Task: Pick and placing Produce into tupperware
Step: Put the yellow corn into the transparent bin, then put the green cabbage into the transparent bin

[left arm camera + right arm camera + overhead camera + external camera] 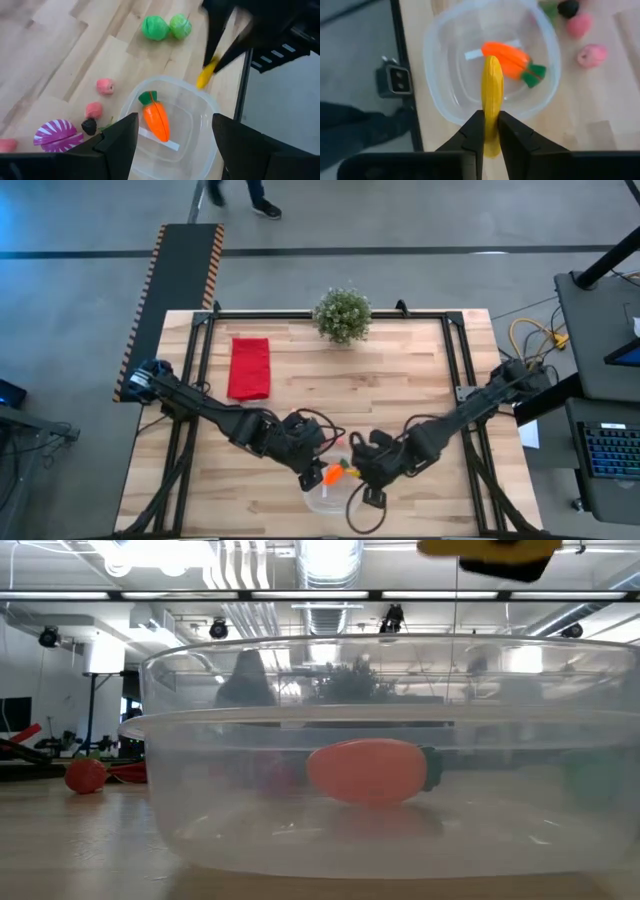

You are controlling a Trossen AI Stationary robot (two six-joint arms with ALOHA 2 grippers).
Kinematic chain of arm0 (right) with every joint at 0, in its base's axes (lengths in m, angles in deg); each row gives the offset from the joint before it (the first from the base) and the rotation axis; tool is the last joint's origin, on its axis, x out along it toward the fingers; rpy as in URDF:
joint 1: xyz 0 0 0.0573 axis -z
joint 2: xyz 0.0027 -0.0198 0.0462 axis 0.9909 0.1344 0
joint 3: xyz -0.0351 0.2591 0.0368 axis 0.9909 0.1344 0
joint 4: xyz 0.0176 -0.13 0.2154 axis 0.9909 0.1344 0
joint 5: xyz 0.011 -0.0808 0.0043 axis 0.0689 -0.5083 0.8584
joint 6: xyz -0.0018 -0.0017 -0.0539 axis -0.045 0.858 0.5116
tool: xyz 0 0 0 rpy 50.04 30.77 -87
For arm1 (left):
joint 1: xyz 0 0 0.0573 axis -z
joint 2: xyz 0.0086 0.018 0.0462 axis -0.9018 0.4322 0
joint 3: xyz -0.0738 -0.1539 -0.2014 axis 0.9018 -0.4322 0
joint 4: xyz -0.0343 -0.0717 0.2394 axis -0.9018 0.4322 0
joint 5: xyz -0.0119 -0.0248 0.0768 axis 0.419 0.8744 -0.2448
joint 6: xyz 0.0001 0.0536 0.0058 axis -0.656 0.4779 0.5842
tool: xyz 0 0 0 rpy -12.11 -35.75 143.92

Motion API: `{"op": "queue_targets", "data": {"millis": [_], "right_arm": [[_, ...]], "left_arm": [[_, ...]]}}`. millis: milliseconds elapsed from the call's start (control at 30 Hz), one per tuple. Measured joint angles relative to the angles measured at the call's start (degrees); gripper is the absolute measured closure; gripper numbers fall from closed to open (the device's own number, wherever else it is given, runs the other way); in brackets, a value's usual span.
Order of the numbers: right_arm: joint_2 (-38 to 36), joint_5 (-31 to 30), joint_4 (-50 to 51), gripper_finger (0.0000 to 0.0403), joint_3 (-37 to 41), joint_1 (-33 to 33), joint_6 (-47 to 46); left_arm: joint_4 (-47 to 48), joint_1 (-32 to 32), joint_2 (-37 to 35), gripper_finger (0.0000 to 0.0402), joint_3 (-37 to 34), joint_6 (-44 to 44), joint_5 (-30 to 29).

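Note:
The clear tupperware (pixel 328 498) sits near the table's near edge, with the orange carrot (pixel 156 121) lying inside it on a white strip. My right gripper (pixel 491 116) is shut on a long yellow piece (pixel 492 85) above the tub. My left gripper (pixel 175 122) hovers open over the tub, touching nothing. On the wood beside the tub lie two green balls (pixel 166 27), two pink pieces (pixel 104 86), a small black piece (pixel 89 126) and a purple striped piece (pixel 55 135). In the low view the carrot (pixel 370 770) shows through the tub wall. My right gripper pinches the yellow piece between its two fingers near one end (pixel 492 107). The fingers slant down from above and lie along the piece, which sticks out past the fingertips. The piece is lifted clear, its free end (pixel 205 80) above the tub's rim.
A red folded cloth (pixel 249 367) lies at the far left and a leafy potted plant (pixel 342 314) stands at the far edge. A red ball (pixel 85 775) rests on the wood left of the tub. Both grippers crowd close together over the tub.

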Motion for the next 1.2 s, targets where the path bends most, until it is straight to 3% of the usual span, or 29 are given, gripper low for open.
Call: {"op": "queue_targets", "data": {"millis": [500,767,867,1200], "right_arm": [[11.97,6.42,0.62,0.0337,-4.96,2.77,7.43],[6.16,-1.34,21.29,0.0328,-4.89,3.11,0.23],[3.55,-2.35,27.40,0.0299,-3.19,3.17,-3.95],[-2.33,-0.14,27.36,0.0151,8.08,0.55,-18.49]], "left_arm": [[0.30,6.07,-2.03,0.0162,0.00,-6.21,-8.11],[0.25,7.39,-2.49,0.0162,-0.18,-7.23,-10.42],[0.28,7.39,-2.49,0.0162,-0.50,-7.15,-10.81],[0.24,7.40,-2.46,0.0162,-1.61,-5.79,-11.16]]}}
